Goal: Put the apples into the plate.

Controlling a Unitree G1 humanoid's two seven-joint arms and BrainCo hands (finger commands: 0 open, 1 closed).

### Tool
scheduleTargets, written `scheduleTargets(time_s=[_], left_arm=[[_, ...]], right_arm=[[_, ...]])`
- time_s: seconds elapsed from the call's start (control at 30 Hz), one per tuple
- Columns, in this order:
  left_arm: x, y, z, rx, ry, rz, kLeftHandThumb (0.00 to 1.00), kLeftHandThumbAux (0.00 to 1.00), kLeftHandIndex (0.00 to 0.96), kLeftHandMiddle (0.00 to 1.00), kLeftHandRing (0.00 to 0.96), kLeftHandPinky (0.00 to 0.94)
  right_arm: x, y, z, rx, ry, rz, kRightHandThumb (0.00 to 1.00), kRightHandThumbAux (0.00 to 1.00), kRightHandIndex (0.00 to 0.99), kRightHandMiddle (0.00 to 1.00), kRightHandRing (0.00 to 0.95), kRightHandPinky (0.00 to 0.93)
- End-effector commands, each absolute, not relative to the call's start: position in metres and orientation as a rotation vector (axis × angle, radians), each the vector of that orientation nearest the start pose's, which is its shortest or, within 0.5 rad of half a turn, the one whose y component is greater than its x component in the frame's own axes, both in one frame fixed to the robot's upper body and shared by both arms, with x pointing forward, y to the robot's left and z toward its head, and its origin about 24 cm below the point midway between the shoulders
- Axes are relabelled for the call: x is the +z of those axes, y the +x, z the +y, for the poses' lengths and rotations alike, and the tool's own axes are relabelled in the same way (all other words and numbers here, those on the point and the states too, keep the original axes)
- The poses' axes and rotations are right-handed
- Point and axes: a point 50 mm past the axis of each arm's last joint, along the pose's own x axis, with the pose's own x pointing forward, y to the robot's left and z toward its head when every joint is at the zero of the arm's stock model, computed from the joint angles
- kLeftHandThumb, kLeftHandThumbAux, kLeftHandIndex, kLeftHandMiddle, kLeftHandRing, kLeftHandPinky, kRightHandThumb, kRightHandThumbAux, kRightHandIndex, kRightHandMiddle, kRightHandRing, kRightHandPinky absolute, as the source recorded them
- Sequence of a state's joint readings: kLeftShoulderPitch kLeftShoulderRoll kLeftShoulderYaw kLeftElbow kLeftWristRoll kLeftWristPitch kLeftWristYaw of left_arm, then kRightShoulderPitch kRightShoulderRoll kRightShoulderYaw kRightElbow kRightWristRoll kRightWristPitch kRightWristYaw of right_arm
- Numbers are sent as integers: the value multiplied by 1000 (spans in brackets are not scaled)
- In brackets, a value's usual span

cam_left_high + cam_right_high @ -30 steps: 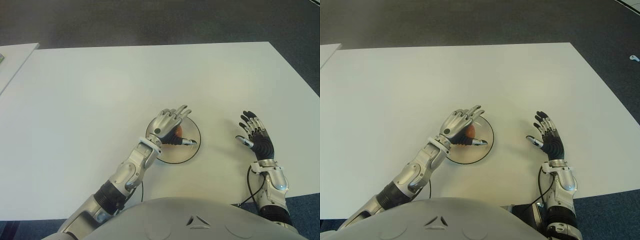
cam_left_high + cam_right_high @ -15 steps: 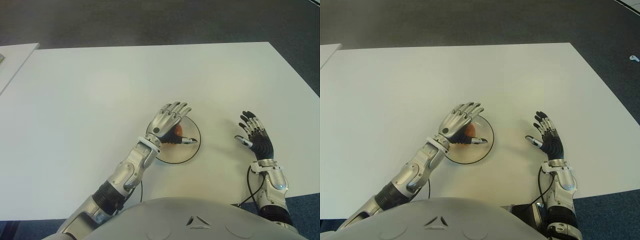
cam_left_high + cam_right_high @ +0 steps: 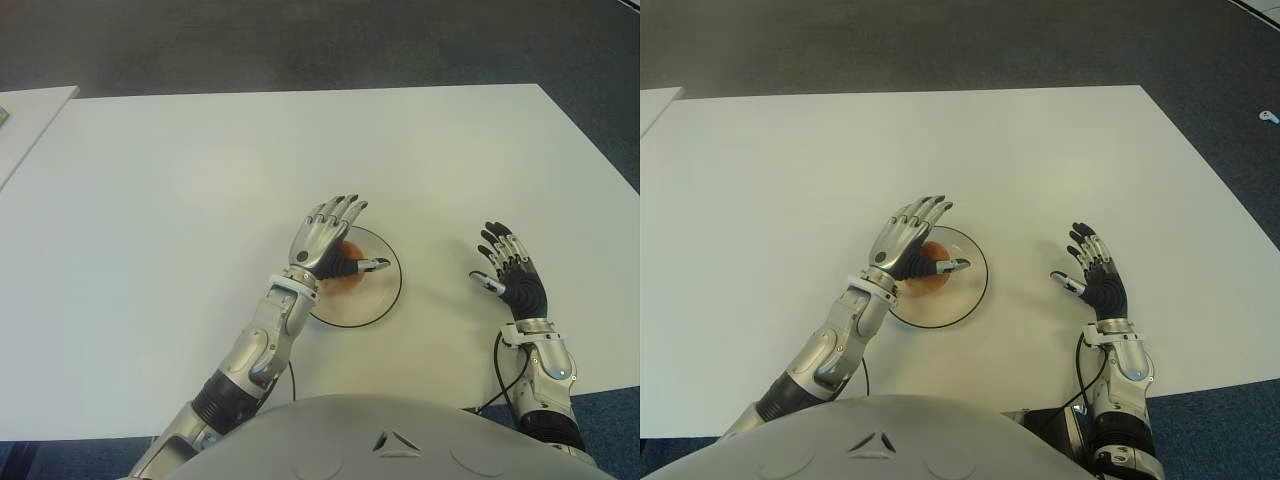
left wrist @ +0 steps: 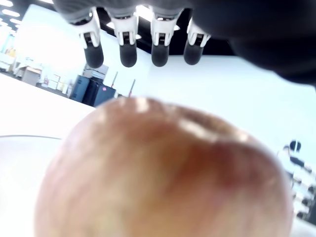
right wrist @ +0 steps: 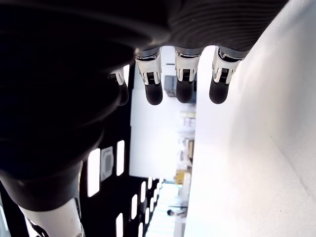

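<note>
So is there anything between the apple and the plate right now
Nothing visible. The apple already sits inside the plate, with the left robot hand open just above it. The right robot hand shows open to the plate's right.

Large white table [image 3: 200, 170], dark carpeted floor [image 3: 300, 45] beyond, second white table's corner [image 3: 30, 110] at left

Reddish-orange apple [image 3: 345, 274], clear dark-rimmed plate [image 3: 385, 300], white table [image 3: 200, 180].
</note>
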State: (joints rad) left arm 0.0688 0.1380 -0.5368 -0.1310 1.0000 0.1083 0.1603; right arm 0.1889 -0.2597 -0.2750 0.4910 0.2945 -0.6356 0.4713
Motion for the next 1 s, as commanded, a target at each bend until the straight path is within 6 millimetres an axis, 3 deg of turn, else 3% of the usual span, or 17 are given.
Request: scheduleTargets(time_s=[0.03,0.37,0.47,0.57,0.67,0.8,1.0], left_arm=[[45,213,69,-203,1025,-261,32,236,0,0,0,0],[45,211,82,-137,943,-207,29,261,0,0,0,0],[46,210,89,-109,817,-135,25,271,0,0,0,0],[57,206,113,-11,457,-2,22,272,0,0,0,0],[57,197,121,90,180,61,22,265,0,0,0,0],[51,186,129,161,47,80,25,256,0,0,0,0],[29,146,150,259,10,143,6,252,80,0,0,0]], right_arm=[[-58,142,-255,19,23,178,28,782,7,0,0,0],[-59,141,-253,21,23,179,33,775,8,0,0,0],[-59,141,-252,20,22,183,35,774,7,0,0,0],[-59,140,-252,18,21,180,37,776,5,0,0,0],[-59,139,-251,13,22,172,34,784,4,0,0,0],[-58,139,-250,11,27,166,32,786,4,0,0,0],[-58,138,-249,14,31,177,44,772,6,0,0,0]])
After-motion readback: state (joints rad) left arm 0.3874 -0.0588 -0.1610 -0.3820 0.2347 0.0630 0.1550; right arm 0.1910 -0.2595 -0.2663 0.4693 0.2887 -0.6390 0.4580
